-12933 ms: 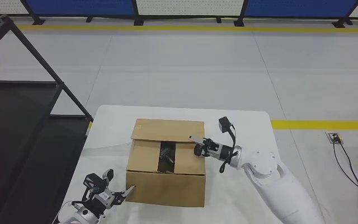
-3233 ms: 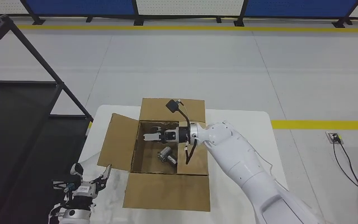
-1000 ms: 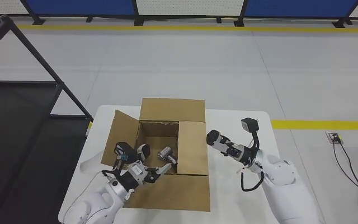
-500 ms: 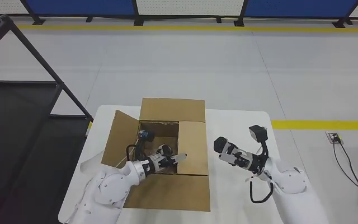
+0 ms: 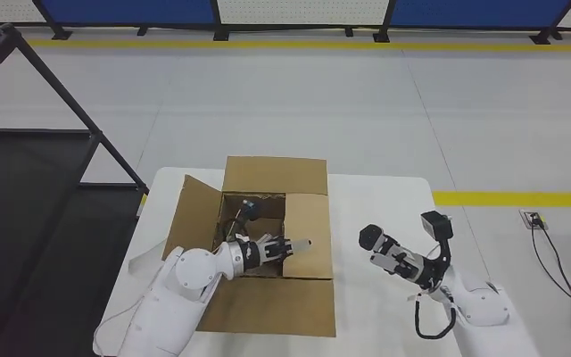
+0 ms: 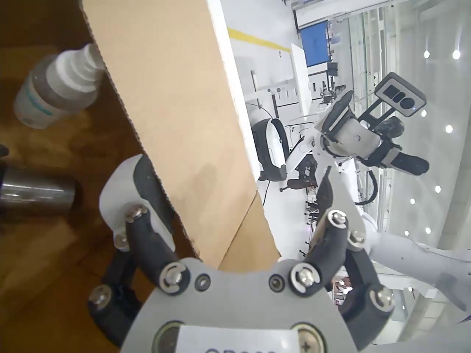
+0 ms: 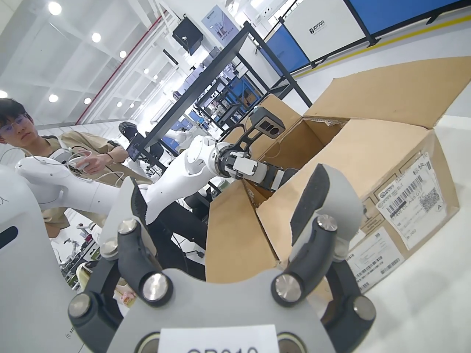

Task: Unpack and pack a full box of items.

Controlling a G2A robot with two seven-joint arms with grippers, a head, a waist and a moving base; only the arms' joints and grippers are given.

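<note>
Cardboard box point(image 5: 268, 308) is set on the white desk point(image 5: 375, 201) with its flaps opened; a small white-capped bottle point(image 6: 51, 89) and a metal cylinder point(image 6: 36, 192) are seen lying inside. The right-hand flap point(image 5: 308, 234) is leaned inward over the opening, and its edge is straddled by the released fingers of the left gripper point(image 6: 232, 174), seemingly so that it can be folded aside. The right gripper point(image 7: 228, 185) is held apart beside the box, fingers spread and empty, presumably kept clear.

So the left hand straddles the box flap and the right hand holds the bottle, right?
No: the right hand is open and empty, as the right wrist view shows. The left hand does straddle the box flap.
</note>
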